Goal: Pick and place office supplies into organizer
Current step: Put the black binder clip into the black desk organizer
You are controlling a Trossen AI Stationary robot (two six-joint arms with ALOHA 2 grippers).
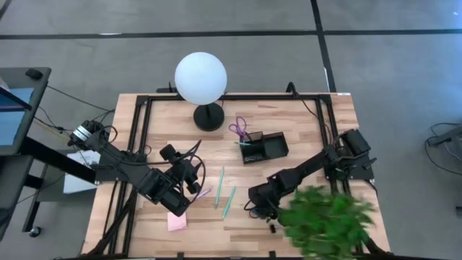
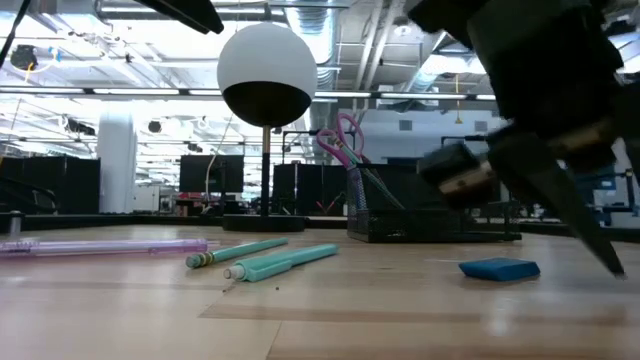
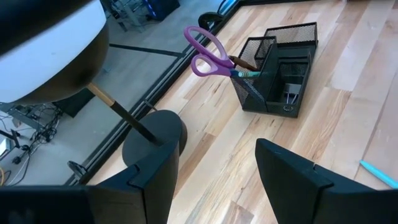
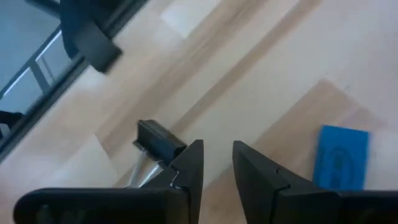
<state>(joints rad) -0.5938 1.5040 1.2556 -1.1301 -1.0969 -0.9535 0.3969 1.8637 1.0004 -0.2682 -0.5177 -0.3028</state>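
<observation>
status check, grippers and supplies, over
Left gripper open, empty, facing organizer. Right gripper part open over table, black clip beside one finger, blue eraser close by. Scissors already in. Nothing blocking.

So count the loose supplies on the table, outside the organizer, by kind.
Pens: 3
Sticky pad: 1
Eraser: 1
Clip: 1 in view
Total: 6

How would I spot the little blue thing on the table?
Find the bushy green plant at the wooden table's near right corner. Beside it, by the right pincer, lies a small flat blue rectangular eraser. Its neighbour, a tiny black binder clip, is dark with wire handles.
</observation>
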